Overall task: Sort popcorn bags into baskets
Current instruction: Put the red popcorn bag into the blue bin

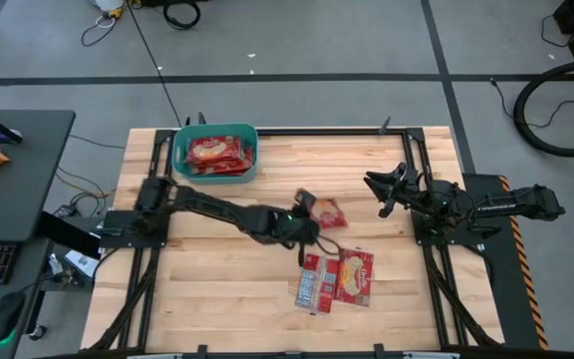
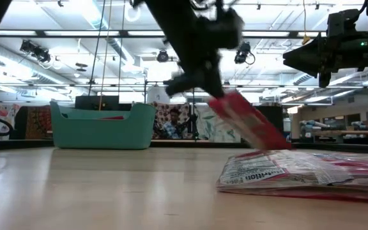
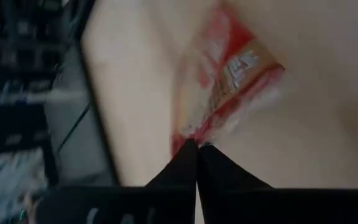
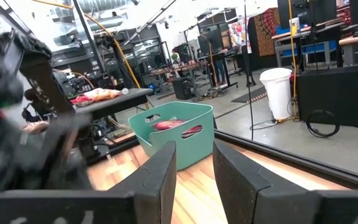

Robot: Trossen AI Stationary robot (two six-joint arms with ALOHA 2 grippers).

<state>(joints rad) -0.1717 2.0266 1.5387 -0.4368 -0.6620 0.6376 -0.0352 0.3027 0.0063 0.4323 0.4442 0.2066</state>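
Popcorn bags lie in three places: one red packet (image 1: pixel 329 212) hangs tilted from the left gripper (image 1: pixel 305 221), whose jaws are clenched on its edge, lifted clear of the table (image 1: pixel 217 299). From the low view that packet (image 2: pixel 248 121) slants down from the jaws toward the pile below. A few more bags (image 1: pixel 335 279) lie flat on the table just under and beyond the jaws, overlapping each other. Others sit inside the teal basket (image 1: pixel 179 150), well apart from the jaws near the table's far edge. The right gripper (image 1: pixel 379 189) hovers off to the side above the table, its jaws parted and holding nothing.
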